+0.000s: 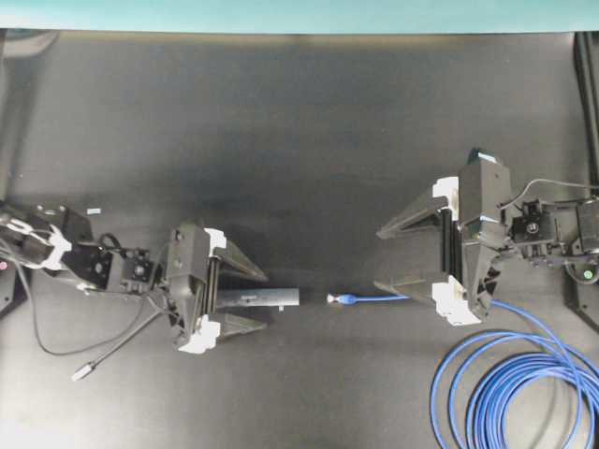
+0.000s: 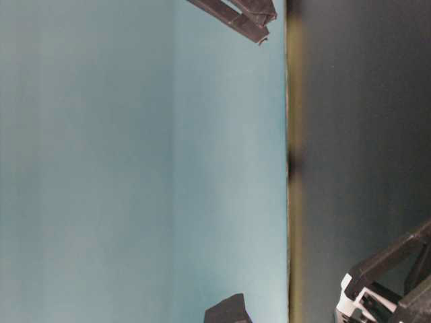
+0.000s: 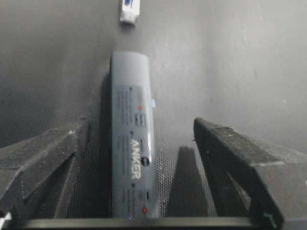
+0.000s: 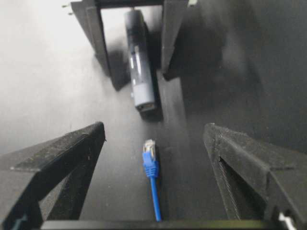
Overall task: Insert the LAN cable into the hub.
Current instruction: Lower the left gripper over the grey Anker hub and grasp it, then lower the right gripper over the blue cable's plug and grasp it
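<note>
The slim grey rectangular hub (image 1: 259, 299) lies flat on the dark matte table (image 1: 299, 150), left of centre in the overhead view, its long axis running left to right. Its printed label faces up in the left wrist view. Just beyond its right end, apart from it, lies the clear plug with blue boot (image 1: 343, 299) of the long bright-blue LAN cable (image 1: 510, 383) — plug tip pointing at the hub. The cable runs right beneath the right arm and ends in wound loops at the lower right of the table.

The left gripper (image 1: 253, 299) straddles the hub's left portion, jaws spread wide on either side and not gripping it. The right gripper (image 1: 393, 257) stands spread wide over the cable — nothing grasped. A thin grey lead with a small metal plug (image 1: 82, 372) lies at lower left.
</note>
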